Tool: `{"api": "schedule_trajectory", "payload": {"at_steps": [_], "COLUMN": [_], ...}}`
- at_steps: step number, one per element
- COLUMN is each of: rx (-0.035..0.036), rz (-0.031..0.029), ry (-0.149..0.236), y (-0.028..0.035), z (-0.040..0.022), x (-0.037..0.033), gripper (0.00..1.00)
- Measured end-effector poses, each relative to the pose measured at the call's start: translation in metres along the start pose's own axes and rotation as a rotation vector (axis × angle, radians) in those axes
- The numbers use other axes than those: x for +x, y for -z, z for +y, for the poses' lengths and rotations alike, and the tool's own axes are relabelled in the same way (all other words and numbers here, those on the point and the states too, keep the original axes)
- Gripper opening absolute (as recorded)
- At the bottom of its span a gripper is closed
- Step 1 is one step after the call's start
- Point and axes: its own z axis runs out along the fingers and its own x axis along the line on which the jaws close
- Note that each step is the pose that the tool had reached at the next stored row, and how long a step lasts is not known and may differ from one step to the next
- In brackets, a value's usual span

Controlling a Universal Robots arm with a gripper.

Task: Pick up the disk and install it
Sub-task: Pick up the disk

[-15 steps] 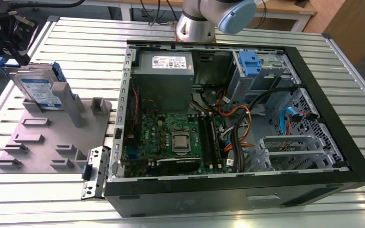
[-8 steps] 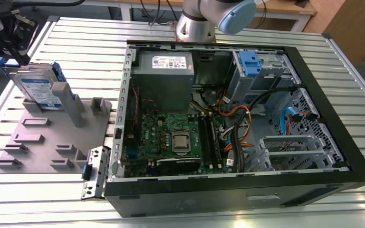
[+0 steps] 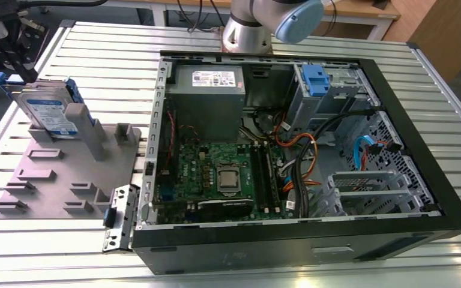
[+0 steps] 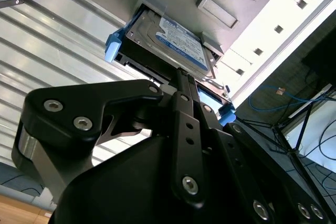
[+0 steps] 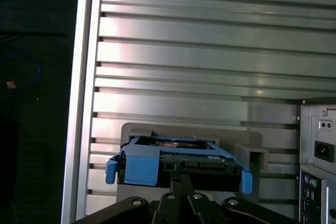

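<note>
Gripper [image 5: 182,180] is at the disk [image 5: 173,153] upper edge, mid-width, pointing down. Can't tell if it's clamped or just touching. Disk stands upright in the grey holder [image 3: 62,180], connector end up, on the table [image 3: 94,54], at the exterior view's left of the PC case [image 3: 422,180].

Robotics lab or workshop. A ribbed aluminium bench [image 3: 110,60] carries 1 opened computer case [image 3: 254,246], 1 grey holding fixture [image 3: 62,174] and the base of a robot arm [image 3: 247,36]; wooden furniture [image 3: 443,36] stands beyond its edge.
</note>
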Motion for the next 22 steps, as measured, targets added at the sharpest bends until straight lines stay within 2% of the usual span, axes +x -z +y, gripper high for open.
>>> {"api": "schedule_trajectory", "payload": {"at_steps": [10, 18, 22], "rx": [0.0, -0.0015, -0.0019], "rz": [0.0001, 0.0024, 0.0031], "ry": [0.002, 0.058, 0.074], "y": [0.0, 0.0, 0.0], "z": [0.0, 0.0, 0.0], "x": [0.0, 0.0, 0.0], "gripper": [0.11, 0.11, 0.11]}}
